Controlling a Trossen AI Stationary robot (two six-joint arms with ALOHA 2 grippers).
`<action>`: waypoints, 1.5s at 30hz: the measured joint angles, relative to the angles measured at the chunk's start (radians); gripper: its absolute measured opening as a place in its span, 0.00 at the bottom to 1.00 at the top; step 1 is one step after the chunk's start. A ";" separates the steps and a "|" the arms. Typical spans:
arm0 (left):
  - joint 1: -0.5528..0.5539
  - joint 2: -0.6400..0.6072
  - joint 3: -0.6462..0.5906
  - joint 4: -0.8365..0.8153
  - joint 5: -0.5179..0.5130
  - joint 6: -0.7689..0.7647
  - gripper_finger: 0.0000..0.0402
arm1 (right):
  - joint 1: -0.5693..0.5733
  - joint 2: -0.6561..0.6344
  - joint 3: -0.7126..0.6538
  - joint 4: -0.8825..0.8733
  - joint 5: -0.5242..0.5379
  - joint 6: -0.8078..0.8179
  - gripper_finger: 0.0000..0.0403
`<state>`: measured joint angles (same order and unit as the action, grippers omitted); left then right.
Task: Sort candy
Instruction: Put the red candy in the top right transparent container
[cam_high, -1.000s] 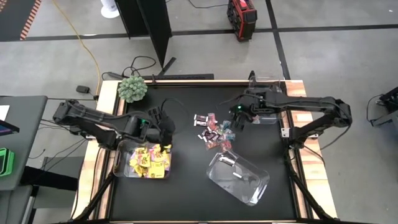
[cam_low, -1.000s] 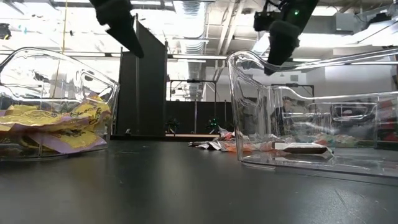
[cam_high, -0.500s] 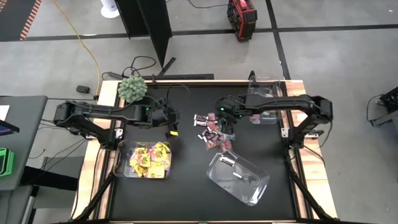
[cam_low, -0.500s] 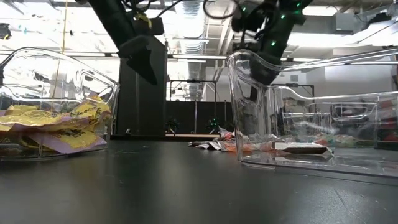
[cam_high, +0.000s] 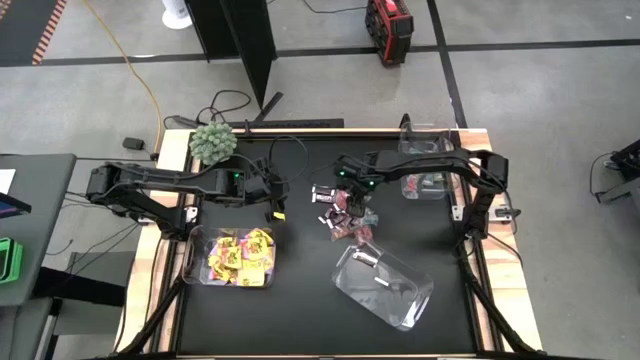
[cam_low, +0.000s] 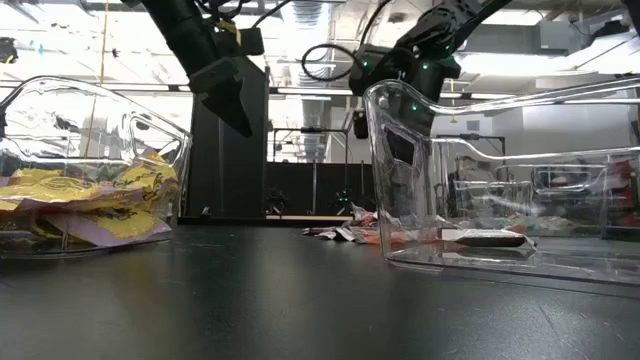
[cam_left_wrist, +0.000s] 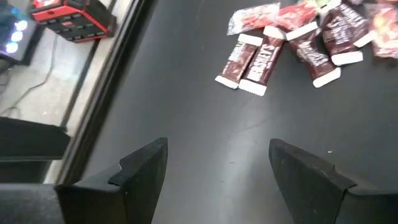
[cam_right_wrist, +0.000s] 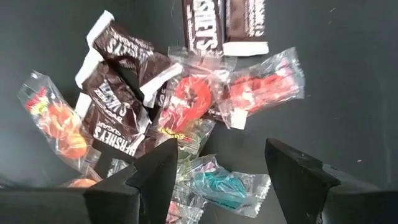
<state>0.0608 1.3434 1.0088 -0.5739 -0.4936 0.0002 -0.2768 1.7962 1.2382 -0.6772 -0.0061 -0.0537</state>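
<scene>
A pile of candy lies on the black table's middle: dark brown mini bars and clear wrappers with red, orange and teal sweets. My right gripper hangs open just above the pile, pointing down, its fingers on either side of the teal and red sweets. My left gripper stands open to the pile's left, above bare table, with two dark bars ahead of it. Yellow packets fill a clear bin at the near left.
A clear bin with a few dark bars lies slanted at the near right and stands before my right gripper in the low view. Another clear bin is at the far right. A fuzzy green plant stands at the far left corner.
My right gripper has swung from beside the far right bin toward the table's left and sunk over the candy pile, tipping steeper. My left gripper has gone from above the yellow bin toward the far edge and the pile, sinking a little, then has kept still. Both have stayed open.
</scene>
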 joint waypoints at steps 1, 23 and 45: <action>0.000 -0.001 0.000 -0.004 -0.015 0.001 0.68 | 0.000 0.010 0.003 0.001 -0.003 -0.004 0.64; 0.069 -0.003 0.000 -0.090 -0.107 0.014 0.68 | 0.002 0.051 0.018 0.170 -0.042 0.096 0.64; 0.069 -0.003 0.000 -0.094 -0.106 0.014 0.68 | 0.007 0.147 0.018 0.229 -0.034 0.098 0.07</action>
<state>0.1299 1.3403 1.0092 -0.6677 -0.5999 0.0139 -0.2699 1.9432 1.2564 -0.4478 -0.0400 0.0448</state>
